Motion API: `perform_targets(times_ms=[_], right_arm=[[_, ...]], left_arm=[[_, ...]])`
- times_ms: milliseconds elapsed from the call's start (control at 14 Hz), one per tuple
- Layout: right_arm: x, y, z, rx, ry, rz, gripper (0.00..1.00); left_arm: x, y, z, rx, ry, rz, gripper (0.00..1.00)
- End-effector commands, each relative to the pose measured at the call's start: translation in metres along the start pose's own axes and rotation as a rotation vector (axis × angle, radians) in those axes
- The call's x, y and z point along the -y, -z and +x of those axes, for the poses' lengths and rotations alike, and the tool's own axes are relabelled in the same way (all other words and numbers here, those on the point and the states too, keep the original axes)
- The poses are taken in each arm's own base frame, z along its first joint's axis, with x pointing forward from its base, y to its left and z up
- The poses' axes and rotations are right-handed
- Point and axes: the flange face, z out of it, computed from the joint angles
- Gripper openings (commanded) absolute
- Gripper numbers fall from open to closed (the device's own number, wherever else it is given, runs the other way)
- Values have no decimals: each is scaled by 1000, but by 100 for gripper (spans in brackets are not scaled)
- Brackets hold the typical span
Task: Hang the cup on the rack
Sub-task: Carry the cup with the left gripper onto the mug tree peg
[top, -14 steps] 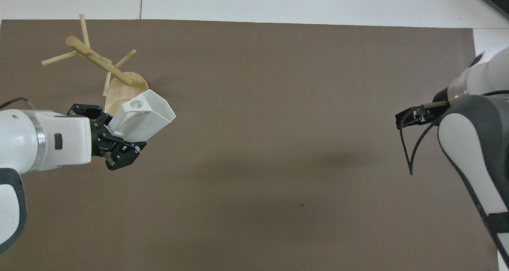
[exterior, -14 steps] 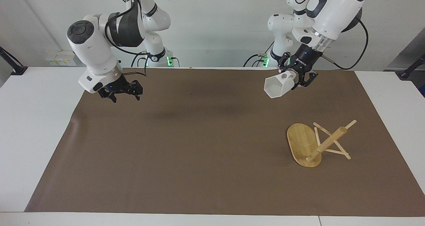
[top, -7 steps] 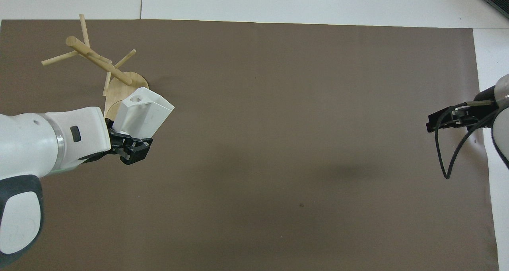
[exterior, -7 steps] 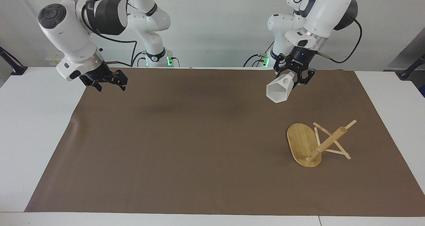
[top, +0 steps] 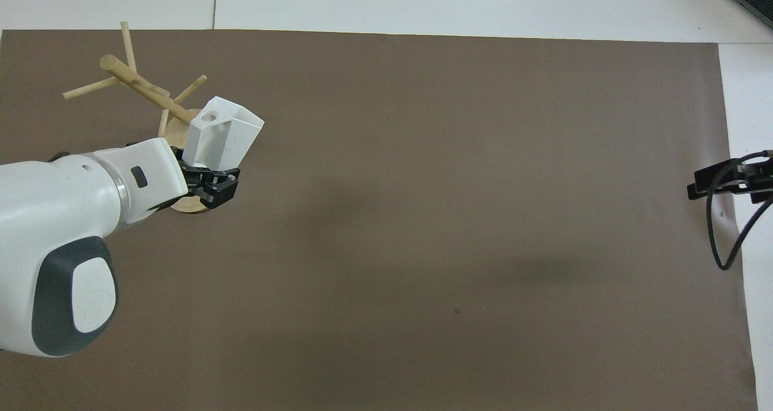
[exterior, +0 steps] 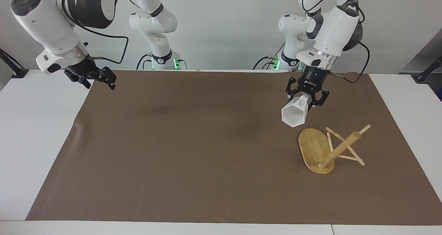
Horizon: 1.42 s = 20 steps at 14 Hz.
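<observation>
1. Facing view: we are carrying the cup (exterior: 294, 115) toward the rack (exterior: 330, 148); our left gripper (exterior: 307, 97) is clenched on its handle end, holding it tilted in the air just above the rack's oval base. Our right gripper (exterior: 90, 77) waits released over the mat's (exterior: 193, 152) edge. Next, we judge, the handle hole must line up with a peg

2. Overhead view: the cup (top: 223, 137) is white, faceted, its handle pierced by a round hole; it overlaps the rack (top: 148, 91), which stands toward the left arm's end
</observation>
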Motion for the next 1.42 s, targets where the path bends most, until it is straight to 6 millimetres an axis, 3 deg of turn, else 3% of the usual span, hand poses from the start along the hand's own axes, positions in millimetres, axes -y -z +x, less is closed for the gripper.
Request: perform_targets(times_ms=[0,142,356,498,783,997,1353], right_arm=[[-4,9,-8,7,-9,-8,100],[-8,8,-10,3,-20,-2,100],[-21,13,-4,-65,-27,-10,100],[-11,12,-3,-61,-12,-5,100],[29,14,-8,-28,48,-8,100],[14,18,-9,-50,16,-5,100],[15,17,-8,-54,-1,-3,100]], left_arm=[[10,-22,4,-52,16,41,0],[15,-35,5,-79,22,55,0],[37,-35,3,-84,52,75,0],[48,-34,-1,-82,73,84,0],[57,-41,-5,-84,109,90,0],[60,-49,-5,-88,142,90,0],[68,-56,-6,-91,185,91,0]])
